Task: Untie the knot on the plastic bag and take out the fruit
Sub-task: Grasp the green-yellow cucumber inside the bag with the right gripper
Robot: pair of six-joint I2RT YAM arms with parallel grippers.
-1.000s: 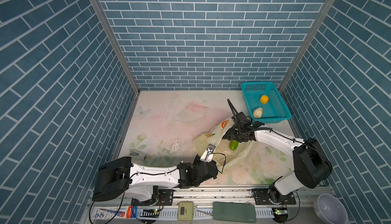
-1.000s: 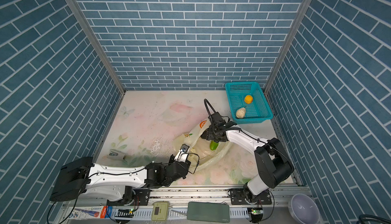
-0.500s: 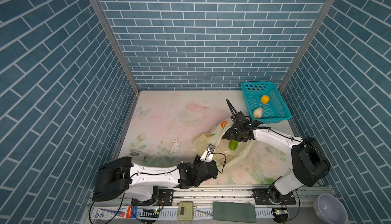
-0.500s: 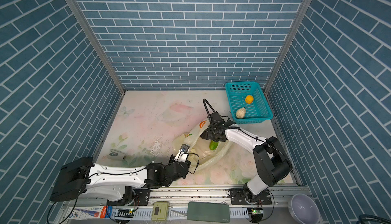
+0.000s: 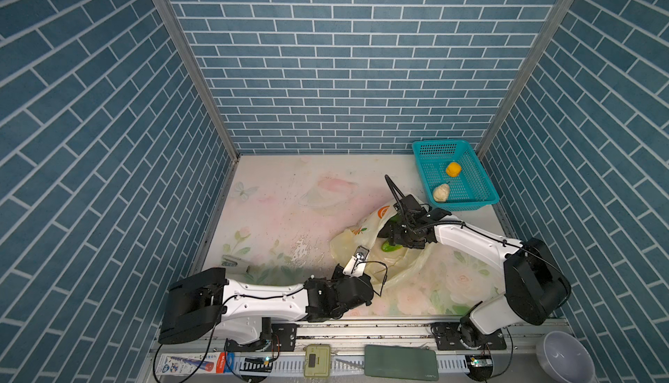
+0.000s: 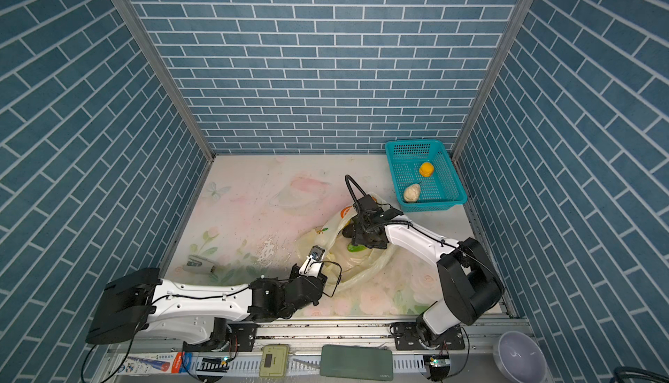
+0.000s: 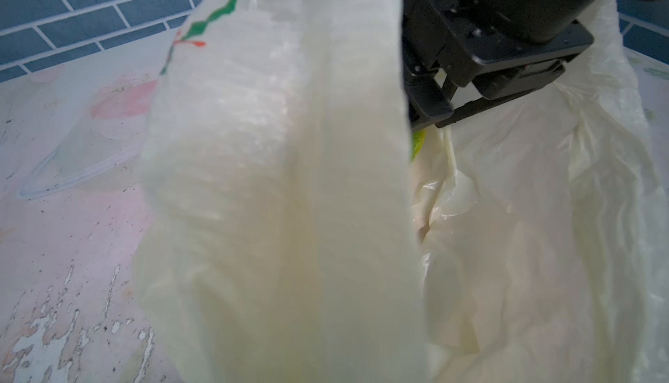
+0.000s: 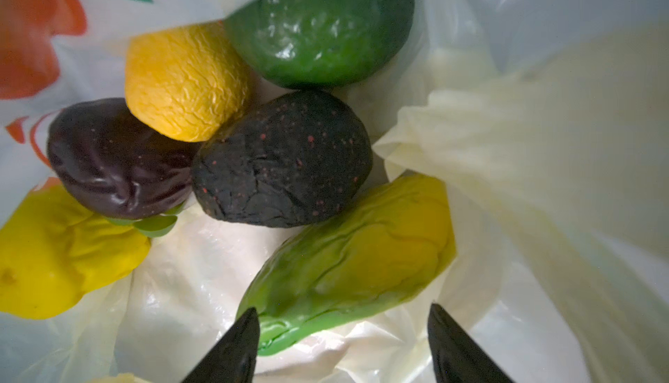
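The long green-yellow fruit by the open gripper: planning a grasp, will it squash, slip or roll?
The green-yellow fruit looks creased and dented, so probably soft and squashy. Its sheen hints it may slip. Long, lying on the crinkly bag, it likely won't roll far.

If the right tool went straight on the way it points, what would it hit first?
Probably the long green-and-yellow fruit, lying just ahead of the open right tool inside the plastic bag. Depth is unclear, so the bag film under it might touch first.
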